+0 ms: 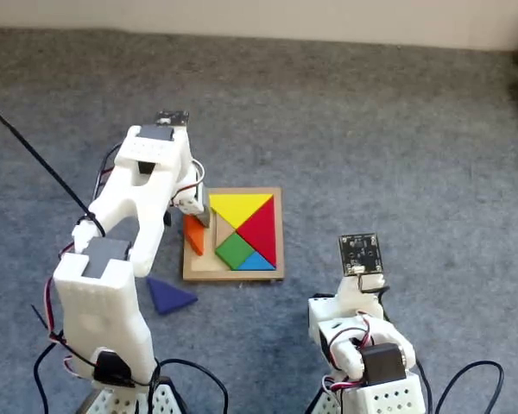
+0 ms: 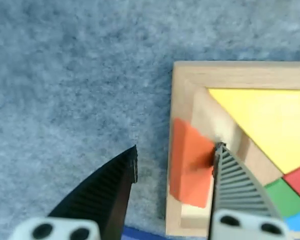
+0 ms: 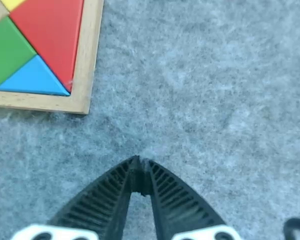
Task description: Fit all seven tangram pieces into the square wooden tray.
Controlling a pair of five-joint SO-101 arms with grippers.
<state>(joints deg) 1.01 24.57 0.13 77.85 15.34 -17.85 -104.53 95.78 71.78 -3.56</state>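
The bench (image 1: 397, 129) around the tray (image 2: 230, 70) is covered in grey felt-like cloth, fuzzy and matt. The tray is pale bare wood, smooth, faintly grained and dull. In the tray, the yellow piece (image 2: 267, 122), red piece (image 3: 52, 30), green piece (image 3: 7, 52) and blue piece (image 3: 35, 77) look smoothly painted, as does the orange piece (image 2: 190, 167) at the tray's rim. The left gripper (image 2: 176, 150) and right gripper (image 3: 140, 162) have matt black plastic fingers (image 2: 237, 187), ribbed. The arm shells (image 1: 104, 302) beside the tray are matt white plastic.

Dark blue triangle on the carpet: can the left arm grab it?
Probably yes: the dark blue triangle lies uncovered beside that arm, and the left gripper is open, at the orange piece.
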